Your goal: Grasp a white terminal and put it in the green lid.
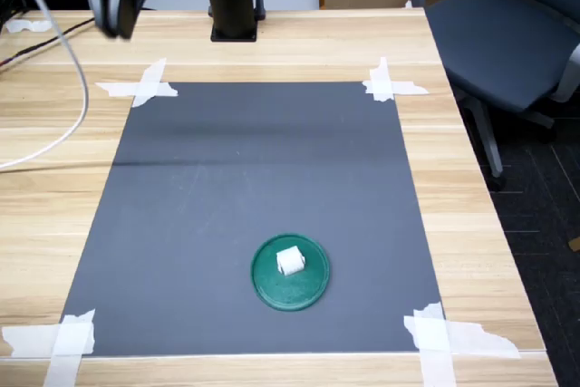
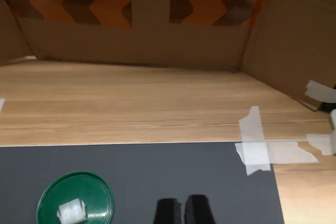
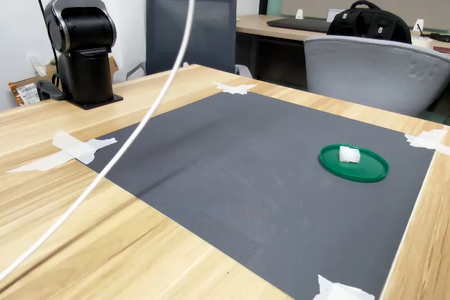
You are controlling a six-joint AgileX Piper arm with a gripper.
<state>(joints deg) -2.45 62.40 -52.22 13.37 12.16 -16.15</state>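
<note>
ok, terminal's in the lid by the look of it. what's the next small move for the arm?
Probably none beyond holding clear or going home. The white terminal lies inside the green lid in all three views, and the hand is empty, fingers close together, well off the lid. I see no other terminal on the mat.

We counted one white terminal [image 1: 290, 261], one green lid [image 1: 290, 294], one dark mat [image 1: 245, 188] with four taped corners, one gripper [image 2: 182, 208] and two office chairs.
</note>
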